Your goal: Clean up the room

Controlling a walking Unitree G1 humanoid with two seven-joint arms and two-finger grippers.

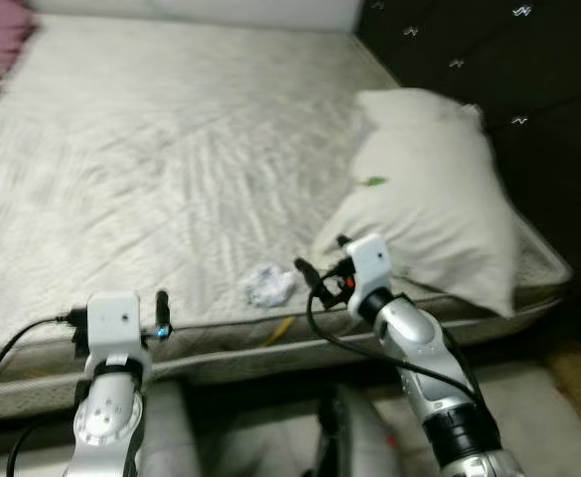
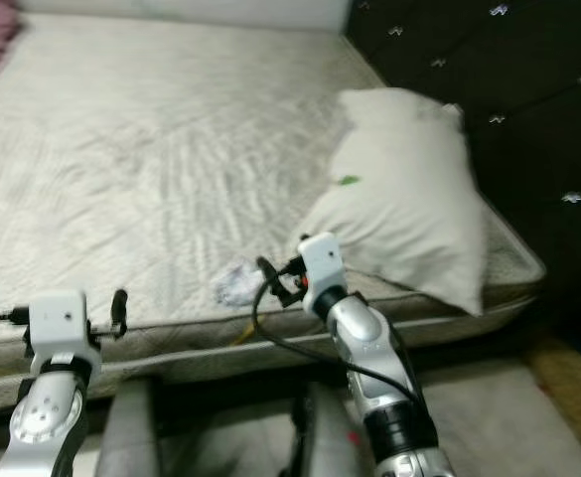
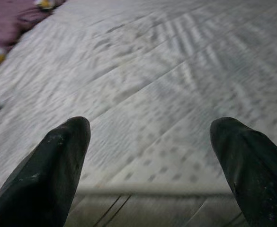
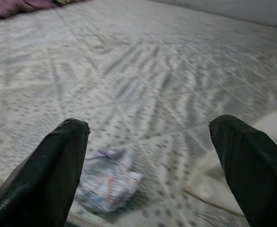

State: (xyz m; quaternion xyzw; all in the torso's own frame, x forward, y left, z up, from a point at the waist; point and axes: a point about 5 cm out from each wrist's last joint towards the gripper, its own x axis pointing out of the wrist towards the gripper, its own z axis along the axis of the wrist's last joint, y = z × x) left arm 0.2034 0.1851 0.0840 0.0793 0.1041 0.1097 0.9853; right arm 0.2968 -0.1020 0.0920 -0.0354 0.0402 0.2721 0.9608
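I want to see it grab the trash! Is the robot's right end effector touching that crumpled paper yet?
Apart. In the right wrist view, the crumpled paper lies on the mattress below the open right end effector, with open air between.

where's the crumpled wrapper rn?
The crumpled wrapper lies on the mattress near its front edge, just left of the open right gripper and the white pillow.

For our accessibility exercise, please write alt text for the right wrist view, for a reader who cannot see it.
The right gripper, its two black fingers spread wide, points at a crumpled paper wad lying on a pale patterned mattress. A white pillow edges in beside it, and a purple cloth lies at the far corner.
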